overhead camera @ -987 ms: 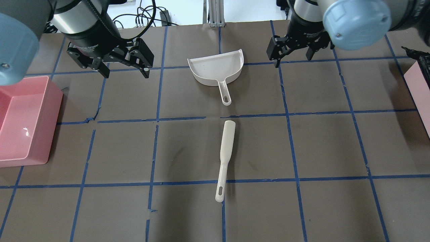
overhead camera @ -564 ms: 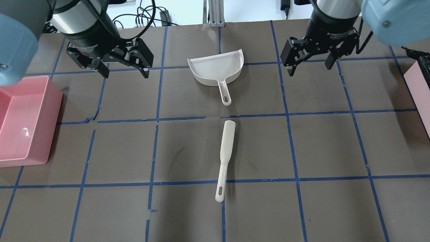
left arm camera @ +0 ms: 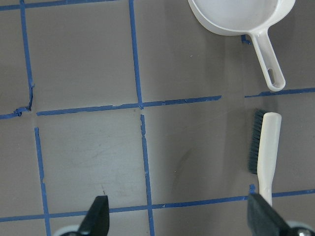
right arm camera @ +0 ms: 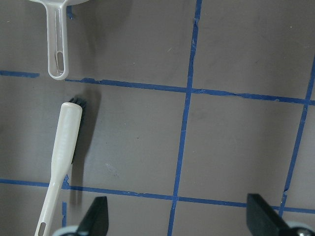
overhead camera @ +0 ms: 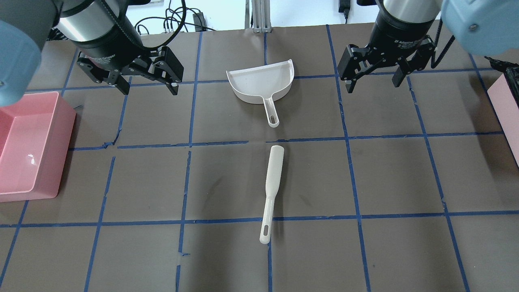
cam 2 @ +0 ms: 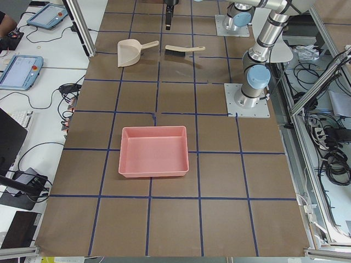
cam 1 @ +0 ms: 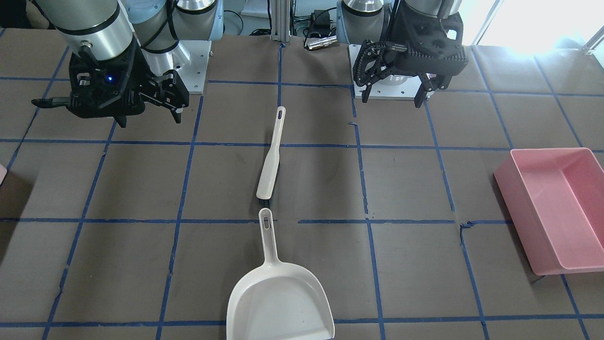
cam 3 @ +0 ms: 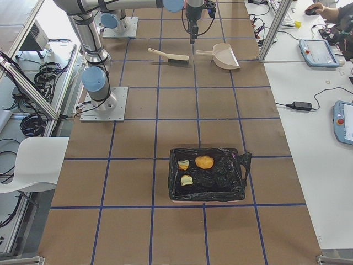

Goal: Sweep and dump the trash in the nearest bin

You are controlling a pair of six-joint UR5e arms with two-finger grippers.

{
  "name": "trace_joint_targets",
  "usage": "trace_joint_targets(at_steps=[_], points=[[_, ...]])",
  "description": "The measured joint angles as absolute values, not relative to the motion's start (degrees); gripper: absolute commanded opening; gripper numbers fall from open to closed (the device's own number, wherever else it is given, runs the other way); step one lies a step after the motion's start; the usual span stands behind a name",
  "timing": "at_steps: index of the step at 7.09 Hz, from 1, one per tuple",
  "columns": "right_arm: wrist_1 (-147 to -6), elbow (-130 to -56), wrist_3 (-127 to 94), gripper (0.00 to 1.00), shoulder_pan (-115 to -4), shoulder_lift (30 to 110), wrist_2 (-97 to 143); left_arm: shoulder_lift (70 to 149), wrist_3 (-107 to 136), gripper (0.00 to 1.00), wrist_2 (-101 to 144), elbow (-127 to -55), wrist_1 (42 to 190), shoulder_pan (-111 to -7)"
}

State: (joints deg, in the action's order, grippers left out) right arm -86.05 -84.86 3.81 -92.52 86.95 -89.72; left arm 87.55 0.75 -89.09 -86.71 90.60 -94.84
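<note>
Overhead exterior view: brown paper-covered desk (overhead camera: 385,170) crossed by a grid of blue tape lines (overhead camera: 308,140). At the far centre, a white plastic dustpan (overhead camera: 259,83), flat on the desk, empty, handle toward the robot. Just nearer, in line with that handle but not touching it, a cream plastic hand brush with dark bristles (overhead camera: 272,186), lying flat, head toward the dustpan.

Left black two-finger claw (overhead camera: 149,90) hovering over the desk to the left of the dustpan, fingers spread wide, nothing between them. Right black two-finger claw (overhead camera: 373,84) hovering to the dustpan's right, likewise spread and empty. Both well apart from either tool.

Large open pink rectangular tub (overhead camera: 24,150) at the desk's left end, nothing in it. At the right edge, only a pale-pink corner of the pink plastic bin lined with a black bag (overhead camera: 507,107).

Exterior right view: same bin at the near end of the desk, with the trash on its black liner: one tan-orange potato-like lump (cam 3: 204,162), an upper pale yellow chunk (cam 3: 182,165) just beside it, and a lower pale yellow chunk (cam 3: 186,179) near both. No scraps visible on the desk itself.

Judged from this layout: sweeping and dumping apparently done, tools set down, closing step in hand. Next move probably calls for little more than lifting both empty claws clear without knocking dustpan or brush.
</note>
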Motion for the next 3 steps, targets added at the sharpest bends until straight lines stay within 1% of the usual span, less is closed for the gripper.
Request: trace_joint_targets(at_steps=[3], points=[[-86.02, -85.20, 3.86, 1.00, -92.61, 87.04, -91.07, 87.46, 0.68, 1.00, -89.36, -86.71, 90.72, -94.83]])
